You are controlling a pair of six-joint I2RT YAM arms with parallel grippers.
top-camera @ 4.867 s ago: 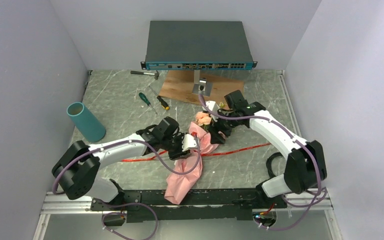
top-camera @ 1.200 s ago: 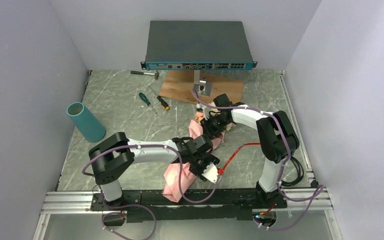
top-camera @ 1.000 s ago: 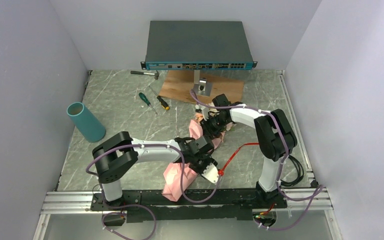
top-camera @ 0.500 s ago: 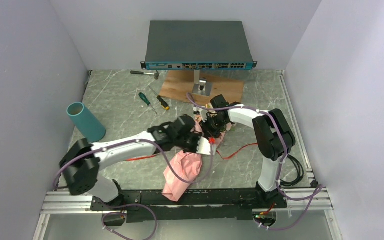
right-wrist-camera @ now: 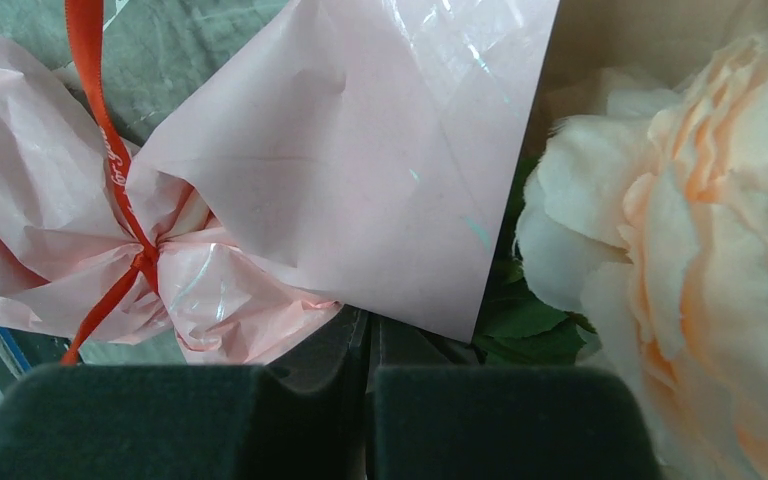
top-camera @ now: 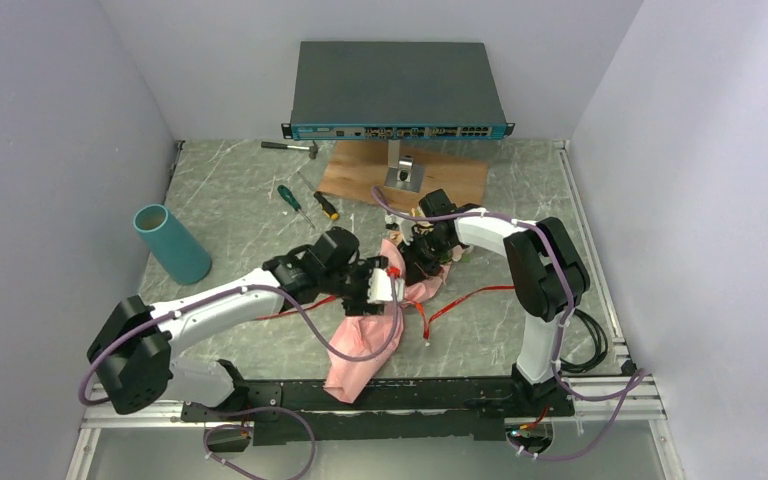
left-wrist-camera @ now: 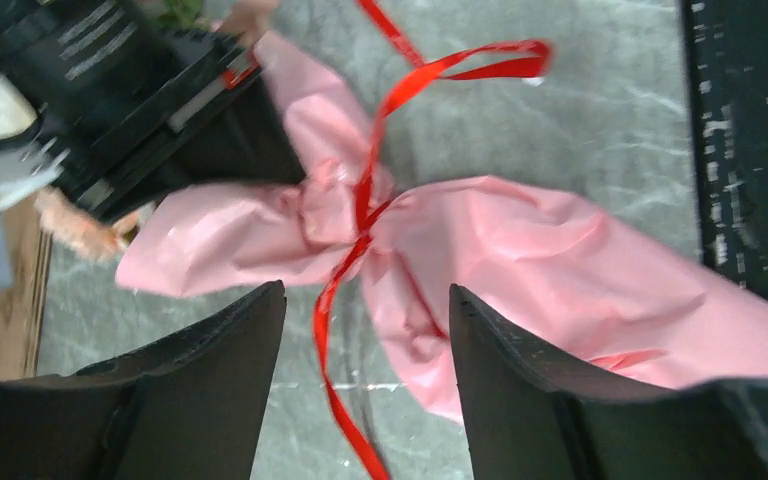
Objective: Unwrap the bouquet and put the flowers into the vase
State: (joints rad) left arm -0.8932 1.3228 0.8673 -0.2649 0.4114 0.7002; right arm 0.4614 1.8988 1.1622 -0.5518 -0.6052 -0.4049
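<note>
Grey marbled table (top-camera: pixel 230 200) between lilac walls (top-camera: pixel 50 150); left gripper (left-wrist-camera: pixel 365 330) parted, right gripper (right-wrist-camera: pixel 368 375) pinched together.

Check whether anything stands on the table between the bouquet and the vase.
No loose object does. The bouquet lies in the middle and the vase stands to its left; only the left arm itself spans that stretch. The two screwdrivers lie further back, off the line.
</note>
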